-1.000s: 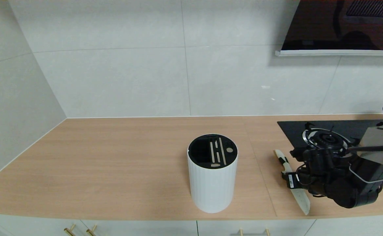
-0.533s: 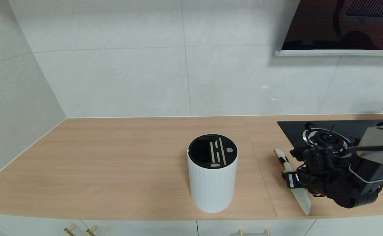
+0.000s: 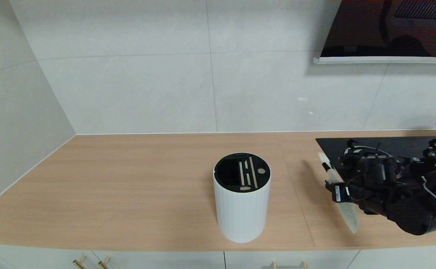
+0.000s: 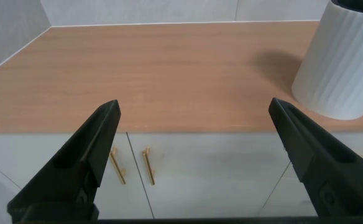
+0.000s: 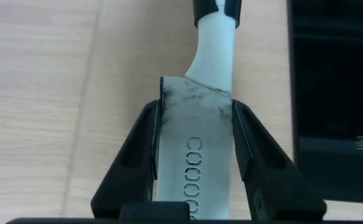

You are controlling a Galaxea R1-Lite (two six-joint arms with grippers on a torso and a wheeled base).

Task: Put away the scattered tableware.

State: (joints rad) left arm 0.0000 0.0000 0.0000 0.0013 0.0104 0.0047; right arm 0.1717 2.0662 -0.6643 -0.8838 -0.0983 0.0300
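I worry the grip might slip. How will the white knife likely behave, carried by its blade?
The knife looks stiff: its blade juts straight past the jaws without sagging. The right gripper clamps the smooth, flat blade near the handle, so it may slip or pivot. Thin and slim, it is probably light.

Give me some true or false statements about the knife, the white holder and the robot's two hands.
1. The right hand grips the knife by its blade. True.
2. The knife stands in one of the holder's slots. False: it is in the right hand, apart from the holder, on the stove side.
3. The left hand is open and holds nothing. True.
4. The holder lies on its side. False: it stands upright on the counter.
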